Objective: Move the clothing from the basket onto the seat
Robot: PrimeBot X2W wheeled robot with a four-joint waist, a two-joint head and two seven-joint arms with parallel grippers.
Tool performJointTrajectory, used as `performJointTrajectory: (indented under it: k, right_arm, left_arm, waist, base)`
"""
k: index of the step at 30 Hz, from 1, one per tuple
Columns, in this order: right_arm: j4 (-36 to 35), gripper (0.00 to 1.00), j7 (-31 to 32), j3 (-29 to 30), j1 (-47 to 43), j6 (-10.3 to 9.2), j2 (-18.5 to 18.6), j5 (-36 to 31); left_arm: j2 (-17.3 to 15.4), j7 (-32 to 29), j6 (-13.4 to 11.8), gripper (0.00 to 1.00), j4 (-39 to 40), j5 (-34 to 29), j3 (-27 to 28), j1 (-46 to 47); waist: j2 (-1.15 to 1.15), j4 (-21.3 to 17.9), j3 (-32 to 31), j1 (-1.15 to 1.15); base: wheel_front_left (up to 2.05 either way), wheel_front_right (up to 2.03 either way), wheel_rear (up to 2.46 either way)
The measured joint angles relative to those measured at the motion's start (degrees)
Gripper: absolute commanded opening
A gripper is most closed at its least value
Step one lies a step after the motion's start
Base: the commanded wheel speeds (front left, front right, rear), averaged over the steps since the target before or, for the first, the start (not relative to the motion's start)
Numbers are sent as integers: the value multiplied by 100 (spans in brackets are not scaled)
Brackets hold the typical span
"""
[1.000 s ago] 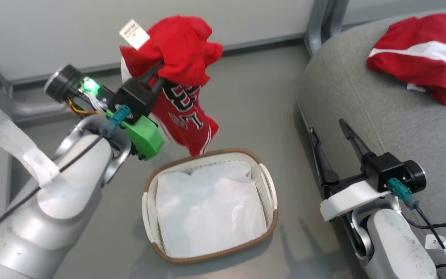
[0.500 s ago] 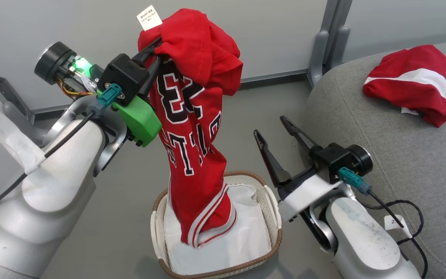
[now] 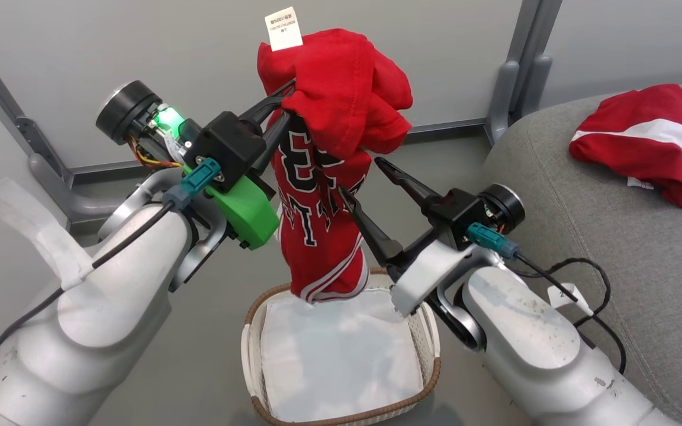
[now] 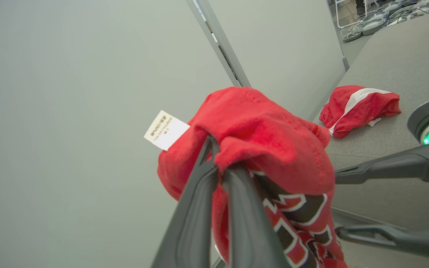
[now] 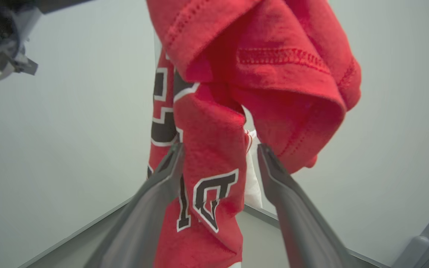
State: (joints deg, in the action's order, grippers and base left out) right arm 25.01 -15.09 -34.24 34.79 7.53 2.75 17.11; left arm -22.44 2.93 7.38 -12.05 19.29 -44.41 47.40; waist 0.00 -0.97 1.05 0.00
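My left gripper (image 3: 286, 102) is shut on the top of the red jersey (image 3: 323, 236), which hangs with its white-striped hem just over the basket (image 3: 253, 355). In the left wrist view its fingers (image 4: 199, 193) pinch the bunched jersey (image 4: 266, 130). My right gripper (image 3: 359, 176) is open at the jersey's right side. In the right wrist view a hanging fold of the jersey (image 5: 207, 130) lies between the right gripper's (image 5: 220, 147) open fingers. The red shorts (image 3: 643, 139) lie crumpled on the grey seat (image 3: 584, 248). Inside the basket I see the white liner (image 3: 341, 361).
A grey wall with metal posts (image 3: 521, 77) stands behind the basket and seat. The basket sits on grey floor (image 3: 199, 331) between my arms. A black cable (image 3: 589, 296) trails from the right wrist over the seat's edge. The shorts (image 4: 356, 108) lie far back on the seat.
The head camera has shifted. My right gripper has swung left from the seat's edge up to the hanging jersey. The jersey's hem, which dipped into the basket half a second ago, now hangs above it.
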Motion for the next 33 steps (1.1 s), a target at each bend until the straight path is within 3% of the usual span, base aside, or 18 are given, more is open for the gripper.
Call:
performJointTrajectory:
  k: [7,15,16,20,22,33]
  right_arm:
    - [710,100,1,-238,698,0,7,-109]
    - [1344,100,69,-1761,1107,0,2,868]
    - [1346,56,58,-1862,1157,0,5,988]
    - [1273,13,14,-2216,1293,0,4,1237]
    - [1123,0,10,-2296,1356,0,9,1269]
    - [780,0,10,-1947,1279,0,4,960]
  left_arm:
    - [92,10,-5,0,34,36,-71,-14]
    - [209,9,-5,0,33,123,-223,-4]
    - [213,8,-5,0,42,133,-237,-5]
    - [214,-18,-5,0,84,198,-256,-9]
    - [197,-38,-18,0,87,244,-236,-15]
    - [-40,-92,-245,0,-113,676,90,-358]
  waist:
    - [0,-22,21,0]
    - [0,33,17,0]
    - [0,47,17,0]
    - [0,111,26,0]
    - [0,145,37,0]
    - [0,141,110,0]
  base:
    - [0,0,0]
    - [0,0,0]
    - [0,0,0]
    - [0,0,0]
    - [0,0,0]
    - [0,0,0]
